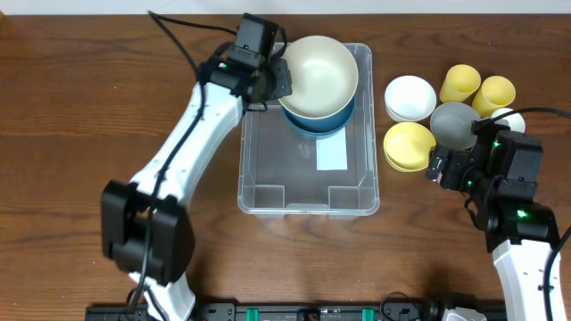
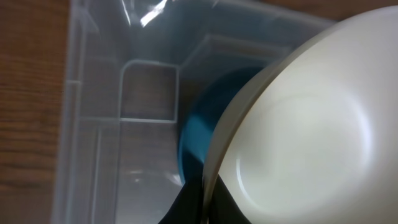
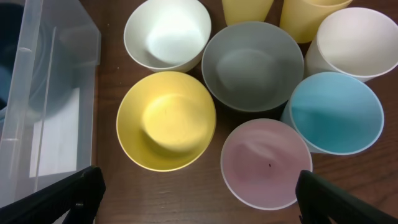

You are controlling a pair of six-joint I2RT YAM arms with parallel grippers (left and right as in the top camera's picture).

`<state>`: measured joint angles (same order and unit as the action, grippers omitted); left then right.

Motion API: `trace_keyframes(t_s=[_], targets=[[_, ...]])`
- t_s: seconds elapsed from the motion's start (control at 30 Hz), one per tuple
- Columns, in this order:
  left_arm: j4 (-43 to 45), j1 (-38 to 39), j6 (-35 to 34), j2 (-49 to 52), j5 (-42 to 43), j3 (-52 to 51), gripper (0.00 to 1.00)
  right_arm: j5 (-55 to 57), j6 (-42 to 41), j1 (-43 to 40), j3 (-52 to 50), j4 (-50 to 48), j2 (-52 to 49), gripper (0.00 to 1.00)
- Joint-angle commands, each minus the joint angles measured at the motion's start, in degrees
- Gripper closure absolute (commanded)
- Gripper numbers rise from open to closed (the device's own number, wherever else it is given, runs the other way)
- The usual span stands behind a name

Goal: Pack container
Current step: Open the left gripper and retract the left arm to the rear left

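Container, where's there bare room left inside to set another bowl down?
Bare floor runs from the white label to the near wall of the container. The far end is crowded: a cream bowl over a blue bowl.

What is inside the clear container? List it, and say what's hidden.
In the container: a cream bowl, its rim pinched by the left gripper, over a blue bowl, and a white label on the base. The blue bowl's inside is covered.

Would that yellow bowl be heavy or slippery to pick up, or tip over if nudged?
The yellow bowl looks like thin plastic, so probably light and stiff, not fragile. Its smooth, shiny surface may be slippery. It sits wide and low, so a nudge would likely slide it rather than tip it.
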<state>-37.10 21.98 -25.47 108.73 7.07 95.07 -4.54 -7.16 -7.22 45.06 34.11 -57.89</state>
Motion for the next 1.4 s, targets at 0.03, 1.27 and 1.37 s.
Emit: trace_keyframes(t_s=[0.03,1.27,1.37], targets=[[1.0,0.8,-0.3,2.6,-0.7,1.6,0.94,-0.4,0.4,-0.2,0.7,0.0,0.2,0.01],[-12.6,-18.4,3.0,-16.3,-13.2,1.6,0.33,-0.4,0.4,-0.2,0.7,0.0,0.2,0.01],[-14.6,-23.1,3.0,-15.9,-13.6,1.5,0.19,-0.4,0.4,-0.2,0.7,0.0,0.2,0.01]])
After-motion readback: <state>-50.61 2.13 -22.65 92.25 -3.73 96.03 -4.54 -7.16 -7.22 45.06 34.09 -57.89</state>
